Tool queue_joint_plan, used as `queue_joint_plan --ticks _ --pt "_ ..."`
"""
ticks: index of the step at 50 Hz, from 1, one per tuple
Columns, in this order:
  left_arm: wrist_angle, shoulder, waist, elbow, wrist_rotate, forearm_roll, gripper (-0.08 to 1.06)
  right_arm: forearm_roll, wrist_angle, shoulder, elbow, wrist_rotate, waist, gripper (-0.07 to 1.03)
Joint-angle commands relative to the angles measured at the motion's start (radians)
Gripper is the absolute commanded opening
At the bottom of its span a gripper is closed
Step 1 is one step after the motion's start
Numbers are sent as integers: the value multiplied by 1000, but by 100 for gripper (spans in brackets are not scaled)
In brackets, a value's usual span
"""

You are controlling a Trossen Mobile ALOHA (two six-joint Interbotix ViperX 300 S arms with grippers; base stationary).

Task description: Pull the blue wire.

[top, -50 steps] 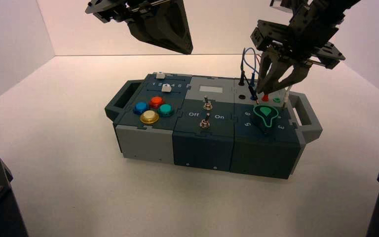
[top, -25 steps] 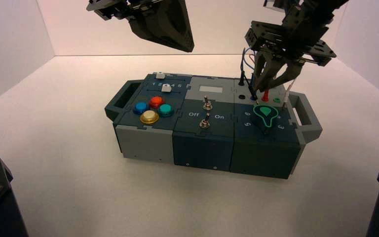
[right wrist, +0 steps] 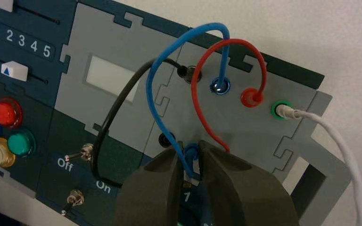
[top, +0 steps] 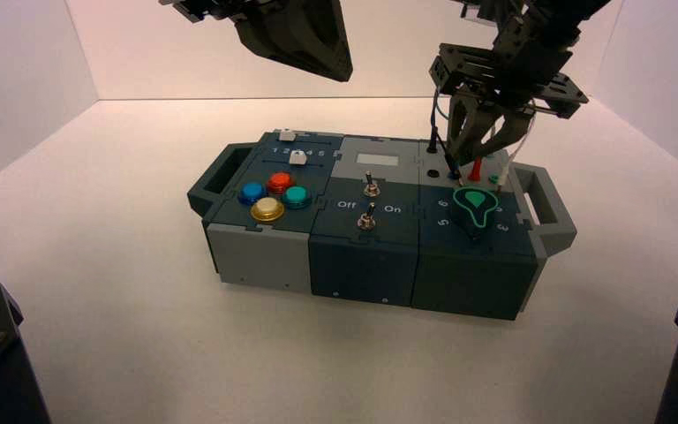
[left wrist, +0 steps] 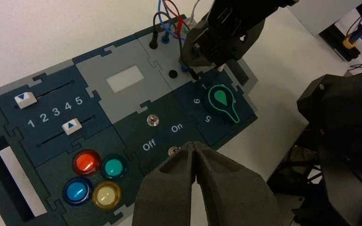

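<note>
**Right gripper clamped on the blue wire at its near plug**

You are looking at the blue wire (right wrist: 169, 70) arching in a tall loop over the grey socket panel at the right rear of the box (top: 256, 256). One end is sitting in a blue-ringed socket (right wrist: 220, 86) in the far row; the other end is running down to a second blue socket just in front of the fingertips. Your right gripper (right wrist: 188, 165) is pinching the wire right above that near plug, its two dark fingers (right wrist: 151, 188) closing in tight on either side of the strand. In the high view the same gripper (top: 481, 141) is hanging over the socket panel, pointing down.

Working outward: the red wire (right wrist: 207, 127) is looping just beside the blue one, its red plug (right wrist: 251, 97) seated next to the far blue socket. The black wire (right wrist: 108, 122) is curving away from a black socket towards the toggle switches. The white wire (right wrist: 344, 146) is trailing off from a green-ringed socket (right wrist: 281, 109) over the box's edge.

The green knob (left wrist: 222, 100) is sitting just in front of the sockets. The two toggle switches (top: 369, 201) are standing in the middle section between "Off" and "On".

Your left gripper (left wrist: 195, 162) is hanging raised above the box's front, fingers pressed together on nothing
</note>
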Motion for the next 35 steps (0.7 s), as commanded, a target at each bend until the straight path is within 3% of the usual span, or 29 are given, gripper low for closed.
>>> queue_joint_plan --ticks 1,12,21,35 --pt "-6 -5 -2 -31 5 3 -3 -3 -8 0 -26 2 -5 18" --pt "-5 -3 -2 -31 5 2 -3 -3 -3 11 -26 5 -5 14" --pt "-5 -3 12 -32 5 3 -3 -15 5 9 -23 5 -5 0" --pt "-5 -3 14 -32 5 6 -3 -34 35 -25 -25 21 -5 -2"
